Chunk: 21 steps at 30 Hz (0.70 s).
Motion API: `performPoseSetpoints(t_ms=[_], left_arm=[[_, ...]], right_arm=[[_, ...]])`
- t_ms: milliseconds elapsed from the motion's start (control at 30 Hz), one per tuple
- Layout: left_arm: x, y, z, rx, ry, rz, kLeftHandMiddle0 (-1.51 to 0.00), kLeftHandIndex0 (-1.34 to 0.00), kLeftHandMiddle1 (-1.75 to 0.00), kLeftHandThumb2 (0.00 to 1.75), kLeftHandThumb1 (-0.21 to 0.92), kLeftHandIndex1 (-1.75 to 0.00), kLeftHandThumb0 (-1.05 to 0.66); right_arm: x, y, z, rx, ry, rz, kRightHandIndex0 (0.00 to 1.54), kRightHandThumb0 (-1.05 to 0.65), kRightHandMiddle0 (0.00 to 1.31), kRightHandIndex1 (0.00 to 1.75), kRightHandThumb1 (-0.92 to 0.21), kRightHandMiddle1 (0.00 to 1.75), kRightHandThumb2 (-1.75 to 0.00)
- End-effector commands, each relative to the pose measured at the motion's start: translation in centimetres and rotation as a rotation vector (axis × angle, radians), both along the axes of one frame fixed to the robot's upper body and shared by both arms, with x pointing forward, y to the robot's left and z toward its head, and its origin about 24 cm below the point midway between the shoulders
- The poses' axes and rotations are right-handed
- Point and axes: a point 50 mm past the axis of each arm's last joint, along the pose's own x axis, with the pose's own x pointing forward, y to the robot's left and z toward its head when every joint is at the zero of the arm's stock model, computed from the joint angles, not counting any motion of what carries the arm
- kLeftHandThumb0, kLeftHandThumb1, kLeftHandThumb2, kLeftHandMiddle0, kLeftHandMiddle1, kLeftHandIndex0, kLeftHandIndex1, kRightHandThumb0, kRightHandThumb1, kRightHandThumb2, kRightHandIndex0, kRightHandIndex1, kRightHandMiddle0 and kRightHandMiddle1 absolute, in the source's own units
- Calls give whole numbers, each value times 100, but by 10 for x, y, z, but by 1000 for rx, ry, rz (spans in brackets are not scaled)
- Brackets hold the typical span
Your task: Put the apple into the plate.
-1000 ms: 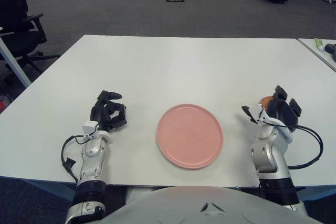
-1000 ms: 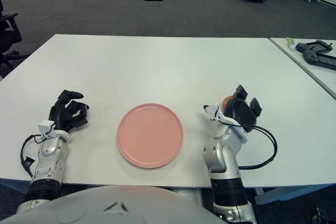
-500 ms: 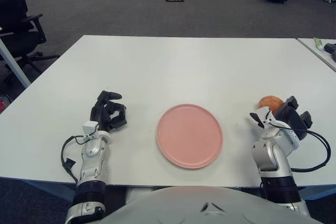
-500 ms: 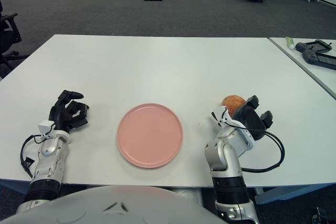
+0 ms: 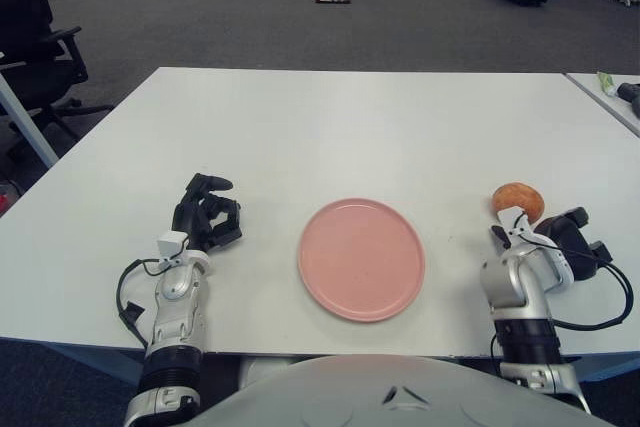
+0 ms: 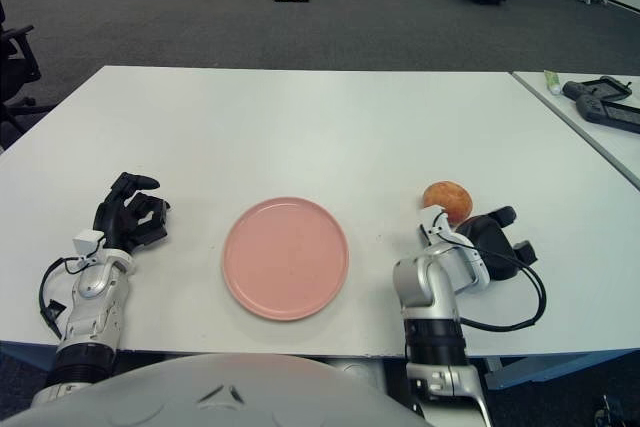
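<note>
The orange-red apple (image 5: 517, 200) sits on the white table (image 5: 350, 127), well to the right of the pink plate (image 5: 362, 258), which holds nothing. My right hand (image 5: 572, 236) is low at the table's front right, just in front of and to the right of the apple. Its fingers are spread and hold nothing, and the apple shows in full beside it. Left of the plate, my left hand (image 5: 205, 217) stays idle with its black fingers curled around nothing.
A second table (image 6: 600, 117) at the far right carries a black device (image 6: 605, 102) and a green tube (image 6: 551, 81). A black office chair (image 5: 35, 37) stands off the table's left side. A black cable (image 6: 520, 297) loops by my right wrist.
My right hand has come down off the apple and swung to the right and toward me. The apple, mostly covered before, now shows whole. Left hand and plate are unmoved.
</note>
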Motion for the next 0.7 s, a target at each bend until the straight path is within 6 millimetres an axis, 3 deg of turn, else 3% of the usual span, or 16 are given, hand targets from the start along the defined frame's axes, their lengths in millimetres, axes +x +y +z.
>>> performPoseSetpoints(t_ms=[0,67,133,400,667], left_arm=[[-5,-2,-8,-26,47,7,-49,-47,-175,126,36,-169,-1],[-5,-2,-9,-29,48,9,-50,-47,-175,126,36,-168,-1],[-5,-2,-9,-30,48,11,-50,-47,-175,126,36,-168,-1],[-6,-1,-9,-29,47,11,-50,-47,-175,127,35,-170,-1],[-7,0,-9,-23,48,12,-49,-46,-175,127,36,-171,-1]], right_arm=[[9,-5,0,-2,-21,-31,0,-96,0,51,-64,0,-40],[11,-6,-2,-11,-29,-48,0,-95,0,57,-63,0,-43],[14,-6,-6,-27,-49,-63,0,-92,0,75,-58,6,-53],[23,-16,-30,-67,-139,-70,0,-80,0,156,-48,102,-74],[27,-23,-41,-120,-192,-54,0,-78,0,174,-49,134,-80]])
